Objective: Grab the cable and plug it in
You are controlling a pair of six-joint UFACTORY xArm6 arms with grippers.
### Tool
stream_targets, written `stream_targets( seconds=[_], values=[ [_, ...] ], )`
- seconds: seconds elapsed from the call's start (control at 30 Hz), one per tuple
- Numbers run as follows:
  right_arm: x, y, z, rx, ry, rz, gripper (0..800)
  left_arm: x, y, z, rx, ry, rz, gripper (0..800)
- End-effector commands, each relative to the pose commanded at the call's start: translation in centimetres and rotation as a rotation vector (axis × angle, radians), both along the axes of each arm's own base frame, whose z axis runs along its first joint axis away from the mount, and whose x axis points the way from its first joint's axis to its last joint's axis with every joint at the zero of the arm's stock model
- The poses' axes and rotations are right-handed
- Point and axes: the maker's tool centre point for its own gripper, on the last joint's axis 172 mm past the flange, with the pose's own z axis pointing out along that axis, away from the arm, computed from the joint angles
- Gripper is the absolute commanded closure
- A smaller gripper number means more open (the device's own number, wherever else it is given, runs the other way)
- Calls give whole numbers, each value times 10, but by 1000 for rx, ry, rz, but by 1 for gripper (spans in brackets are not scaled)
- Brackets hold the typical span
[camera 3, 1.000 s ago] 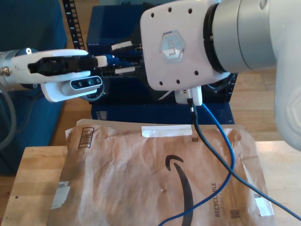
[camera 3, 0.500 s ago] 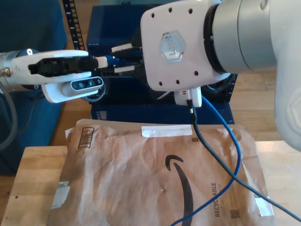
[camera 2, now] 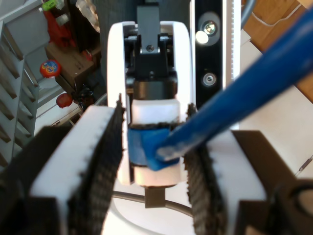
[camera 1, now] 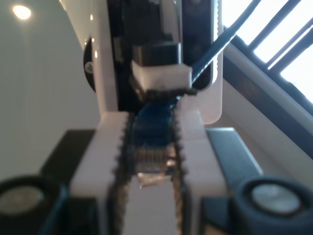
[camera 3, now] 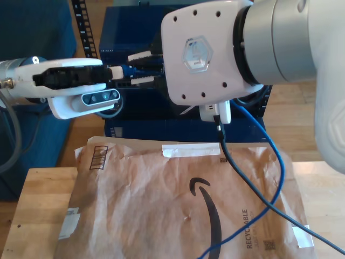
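The cable (camera 3: pixel 276 172) is thin and bright blue. It hangs in a loop below the big arm at the exterior view's right and over the mailer. Its blue-booted plug (camera 1: pixel 152 147) has a clear tip and sits pinched between the toothed fingers of my first gripper (camera 1: pixel 152 120), which is shut on it. That gripper (camera 3: pixel 119 70) reaches in from the exterior view's left. My second gripper (camera 3: pixel 141 68) faces it, with its jaws apart on either side of the plug. In the second wrist view the cable (camera 2: pixel 234 103) runs out between the black pads of my second gripper (camera 2: pixel 154 117).
A brown paper mailer (camera 3: pixel 161 205) covers most of the wooden table (camera 3: pixel 38 199). Behind the grippers stands a dark blue rack (camera 3: pixel 135 116) with a black device. A black wire (camera 3: pixel 242 178) drops from the big arm across the mailer.
The hanging loop of blue cable has swung toward the exterior view's right. Both grippers stay almost in place, face to face at the plug.
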Motion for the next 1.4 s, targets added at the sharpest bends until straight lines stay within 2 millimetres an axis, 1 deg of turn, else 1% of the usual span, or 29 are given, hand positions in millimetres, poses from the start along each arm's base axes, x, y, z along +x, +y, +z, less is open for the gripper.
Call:
stream_targets(
  seconds=[0.23,0.37,0.4,0.43,0.47,0.5,0.53,0.57,0.67,0.77,0.8,0.83,0.9,0.97,1.07,1.1,1.13,1.17,1.23,1.3,1.4],
  values=[
    [0,0,0,1,1,-1,591,2,0,-1,2,0,6,792],
    [0,0,0,2,2,-1,617,2,0,-1,3,2,5,793],
    [0,0,0,6,5,-1,646,1,0,-1,4,2,5,792],
    [0,1,0,9,8,-1,701,1,0,-1,4,3,4,792],
    [-1,1,2,15,10,-3,770,0,0,0,3,3,0,759],
    [-1,1,2,22,20,-7,784,0,0,0,2,6,-4,621],
    [-1,1,1,27,30,-12,798,0,0,1,-3,2,0,340],
    [-2,1,1,29,35,-14,799,2,1,3,-18,-1,9,240],
    [-2,1,0,28,36,-14,799,9,3,12,-66,-2,43,236],
    [-1,1,0,30,37,-16,800,12,3,11,-58,-1,50,233],
    [-1,1,0,32,41,-18,800,12,3,12,-55,-4,54,195],
    [-1,2,-3,33,55,-24,800,14,4,11,-49,-1,62,151],
    [1,4,-14,27,94,-33,800,22,5,8,-33,1,92,131],
    [0,8,-31,0,135,-22,800,34,11,4,-12,1,144,86],
    [1,10,-45,-24,167,-17,800,56,26,-8,35,13,247,49],
    [-1,11,-51,-37,184,-10,800,59,31,-13,60,18,262,41],
    [-4,11,-57,-51,208,-4,800,57,35,-18,104,10,258,17],
    [-5,10,-62,-62,233,-4,800,57,39,-23,156,-5,257,13],
    [-2,1,-78,-84,288,-24,800,63,51,-34,244,-18,288,9],
    [7,-12,-89,-99,323,-54,800,68,64,-46,318,-26,316,6],
    [13,-33,-114,-128,422,-106,800,60,72,-64,430,-37,285,5]
  ],
)
